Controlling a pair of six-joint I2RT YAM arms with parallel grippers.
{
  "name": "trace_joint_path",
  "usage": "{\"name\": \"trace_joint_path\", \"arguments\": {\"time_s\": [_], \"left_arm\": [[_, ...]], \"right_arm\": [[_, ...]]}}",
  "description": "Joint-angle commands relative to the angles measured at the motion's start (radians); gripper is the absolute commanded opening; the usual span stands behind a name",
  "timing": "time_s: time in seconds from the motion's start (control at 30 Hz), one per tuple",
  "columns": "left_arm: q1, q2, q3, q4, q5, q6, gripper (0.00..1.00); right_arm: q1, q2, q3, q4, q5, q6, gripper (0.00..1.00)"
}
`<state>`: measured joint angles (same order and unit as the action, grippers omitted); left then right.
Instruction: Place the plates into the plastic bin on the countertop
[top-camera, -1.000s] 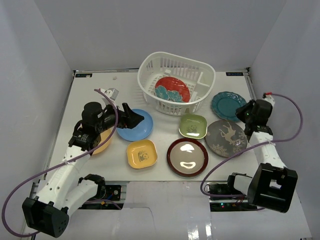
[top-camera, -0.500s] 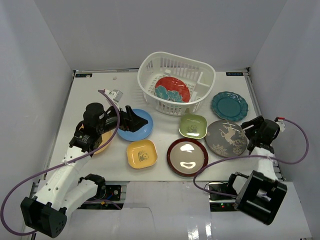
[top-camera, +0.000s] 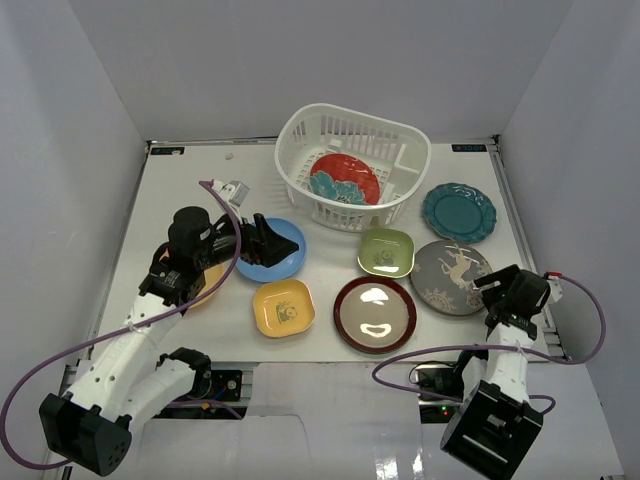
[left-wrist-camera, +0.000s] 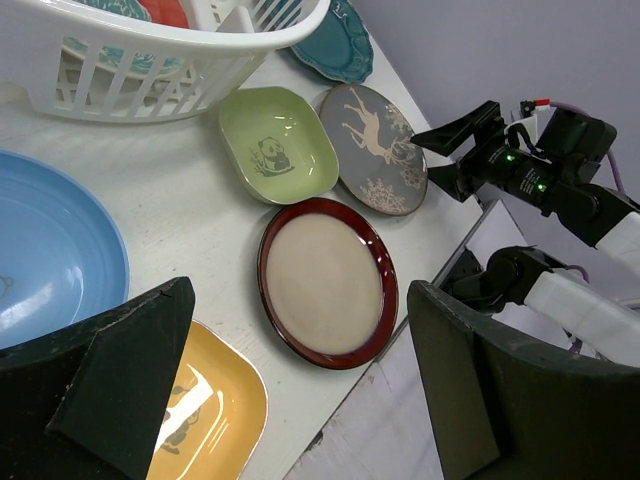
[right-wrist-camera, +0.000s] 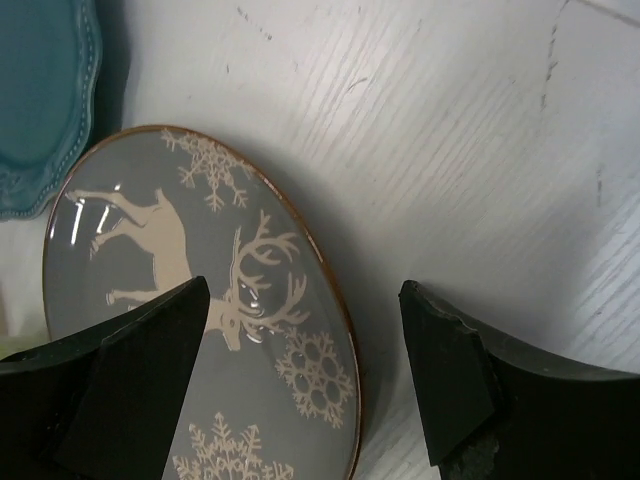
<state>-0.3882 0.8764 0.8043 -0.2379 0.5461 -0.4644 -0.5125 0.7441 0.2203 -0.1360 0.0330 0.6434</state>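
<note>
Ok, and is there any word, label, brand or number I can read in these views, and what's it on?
No text is readable in any view.
Far-left corner label on the countertop: too small to read.
Far-right corner label: too small to read.
Green dish, yellow dish: panda pictures, no lettering.
Grey plate: deer and snowflakes, no lettering.

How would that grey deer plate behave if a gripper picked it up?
The grey plate looks like glazed ceramic, so probably stiff and breakable. Its shiny surface may slip in a grip. Lying flat on the countertop, its low rim likely gives little to grab.
</note>
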Motion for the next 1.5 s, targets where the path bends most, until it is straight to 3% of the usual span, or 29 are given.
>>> {"name": "trace_joint_path", "arguments": {"time_s": [0.0, 0.13, 0.33, 0.4, 0.47, 0.63, 0.77, 0.87, 1.17, 1.47], "left_arm": [[-0.001, -0.031, -0.005, 0.020, 0.003, -0.002, 0.98], [-0.001, -0.027, -0.005, 0.020, 0.002, 0.000, 0.98], [-0.001, -0.019, -0.008, 0.020, -0.011, -0.002, 0.98], [-0.001, -0.022, -0.011, 0.022, -0.017, 0.000, 0.98], [-0.001, -0.022, -0.010, 0.020, -0.021, 0.000, 0.98], [-0.001, -0.013, -0.011, 0.022, -0.031, 0.003, 0.98], [-0.003, -0.005, -0.011, 0.022, -0.029, 0.003, 0.98], [-0.001, -0.005, -0.013, 0.022, -0.032, 0.001, 0.98], [0.028, 0.004, -0.013, 0.018, -0.041, 0.004, 0.98], [0.057, 0.019, -0.013, 0.025, -0.021, -0.002, 0.98]], "right_arm": [[-0.011, 0.008, -0.028, -0.040, -0.108, -0.005, 0.83], [-0.015, 0.000, -0.091, 0.018, -0.162, 0.024, 0.80], [-0.023, -0.046, -0.186, 0.068, -0.180, 0.091, 0.47], [-0.023, -0.064, -0.214, 0.082, -0.176, 0.104, 0.41], [-0.024, -0.068, -0.265, 0.104, -0.180, 0.114, 0.29], [-0.026, -0.119, -0.250, 0.082, -0.185, 0.114, 0.08], [-0.026, -0.238, -0.141, -0.054, -0.154, 0.101, 0.08], [-0.026, -0.232, -0.007, -0.129, -0.157, 0.055, 0.08], [0.005, -0.186, 0.328, -0.182, -0.329, 0.062, 0.08], [0.023, -0.147, 0.487, -0.119, -0.469, 0.125, 0.08]]}}
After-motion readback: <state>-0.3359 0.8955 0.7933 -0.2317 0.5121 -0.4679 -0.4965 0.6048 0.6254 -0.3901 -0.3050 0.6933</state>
